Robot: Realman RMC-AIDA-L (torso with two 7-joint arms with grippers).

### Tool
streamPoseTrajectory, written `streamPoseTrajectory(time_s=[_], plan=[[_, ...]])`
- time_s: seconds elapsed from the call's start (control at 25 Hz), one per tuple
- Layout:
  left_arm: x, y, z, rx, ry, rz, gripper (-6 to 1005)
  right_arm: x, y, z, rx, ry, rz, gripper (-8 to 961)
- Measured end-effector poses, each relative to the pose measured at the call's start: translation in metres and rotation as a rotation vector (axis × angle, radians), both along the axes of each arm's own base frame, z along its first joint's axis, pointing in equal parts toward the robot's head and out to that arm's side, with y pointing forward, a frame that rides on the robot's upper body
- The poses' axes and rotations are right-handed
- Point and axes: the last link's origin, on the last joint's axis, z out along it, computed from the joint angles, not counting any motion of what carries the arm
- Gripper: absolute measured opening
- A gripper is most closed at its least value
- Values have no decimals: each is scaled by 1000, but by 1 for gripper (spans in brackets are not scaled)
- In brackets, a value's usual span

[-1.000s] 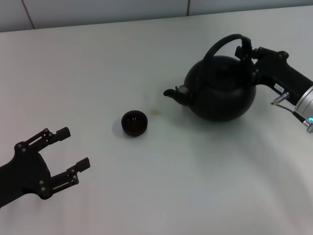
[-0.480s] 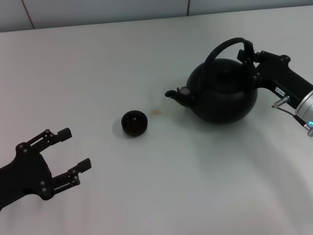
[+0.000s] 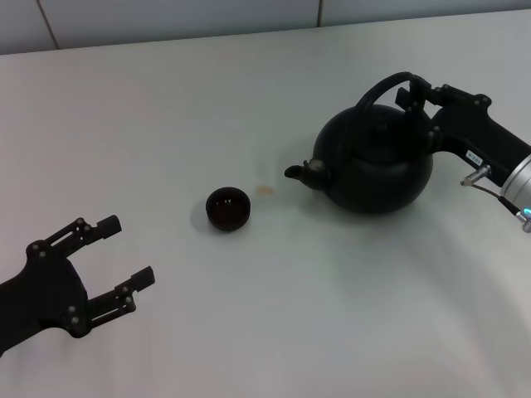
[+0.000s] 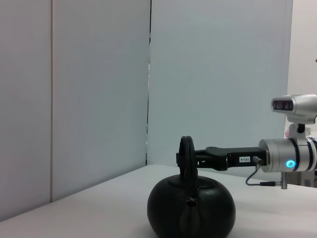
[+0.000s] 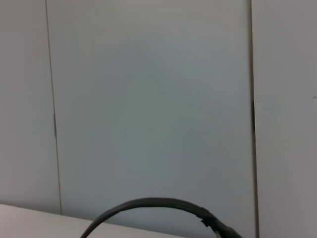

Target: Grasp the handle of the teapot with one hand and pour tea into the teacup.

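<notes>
Teapot (image 3: 375,162), round and matte black, sits on the white table (image 3: 274,315) toward your right side, its short spout pointing left at the teacup (image 3: 228,208). The teacup is small, black and bowl-like, and stands well apart from the spout, with a faint brownish spot on the table between them. Your right gripper (image 3: 417,94) reaches in from the right edge and is opening to let go of the handle (image 3: 386,85), the arched loop over the teapot's lid, near its right-hand end. In the left wrist view you see the teapot (image 4: 191,213) spout-on, with the handle (image 4: 186,157) edge-on and the right gripper (image 4: 190,160) loosening on it from the side; the teapot sits upright. The right wrist view shows only the handle's (image 5: 148,204) curve against a pale wall. Your left gripper (image 3: 123,256) rests low at the near left, fingers spread wide, holding nothing, well apart from the teacup.
</notes>
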Motion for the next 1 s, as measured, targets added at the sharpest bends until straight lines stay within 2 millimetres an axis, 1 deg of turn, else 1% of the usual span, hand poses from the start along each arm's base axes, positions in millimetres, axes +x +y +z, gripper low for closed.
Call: streamPoseTrajectory(time_s=[0.08, 0.28, 0.4, 0.44, 0.52, 0.64, 0.76, 0.8, 0.84, 0.96, 1.0], plan=[[0, 0, 0, 0, 0, 0, 799, 0, -1, 1, 3, 3, 1, 199], [0, 0, 0, 1, 0, 0, 799, 4, -11, 5, 20, 23, 12, 252], [0, 0, 0, 3, -1, 1, 799, 8, -21, 7, 29, 34, 14, 347], [0, 0, 0, 3, -1, 1, 799, 8, -21, 7, 29, 34, 14, 378], [0, 0, 0, 3, 0, 3, 799, 12, -30, 9, 36, 44, 17, 441], [-2, 0, 0, 4, 6, 8, 799, 17, -50, 13, 50, 70, 28, 661], [-4, 0, -1, 3, 16, 17, 799, 26, -76, 15, 60, 96, 20, 657], [-5, 0, -1, 1, 20, 23, 799, 32, -91, 14, 64, 108, -3, 656], [-5, 0, -1, 1, 20, 23, 799, 32, -91, 14, 64, 108, -3, 656], [-5, -1, -1, 0, 22, 27, 799, 36, -102, 15, 69, 117, -19, 657], [-6, 0, -1, -1, 23, 29, 799, 35, -105, 17, 62, 116, 3, 657]])
